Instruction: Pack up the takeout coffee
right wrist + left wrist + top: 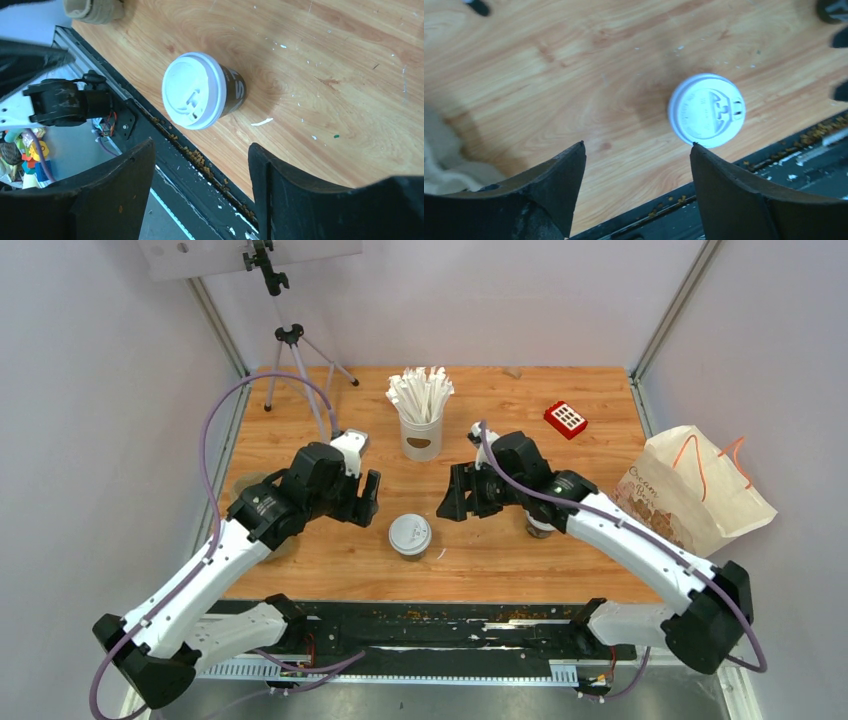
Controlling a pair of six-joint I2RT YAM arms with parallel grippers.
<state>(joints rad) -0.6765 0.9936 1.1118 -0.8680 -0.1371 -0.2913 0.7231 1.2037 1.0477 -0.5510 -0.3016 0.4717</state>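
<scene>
Your left tool (638, 146) and right tool (200, 145) both hang spread and empty, flanking the upright lidded cup (410, 535) on the desk (335, 570), about equally near it. The second cup (540, 528) sits under your right arm (625, 538).

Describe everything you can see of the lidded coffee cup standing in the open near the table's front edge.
The coffee cup is small, of dark brown paper with white lettering on its side, and capped by a round white plastic lid with a raised rim and sip opening. It stands upright on the wooden table, which alone touches it.
</scene>
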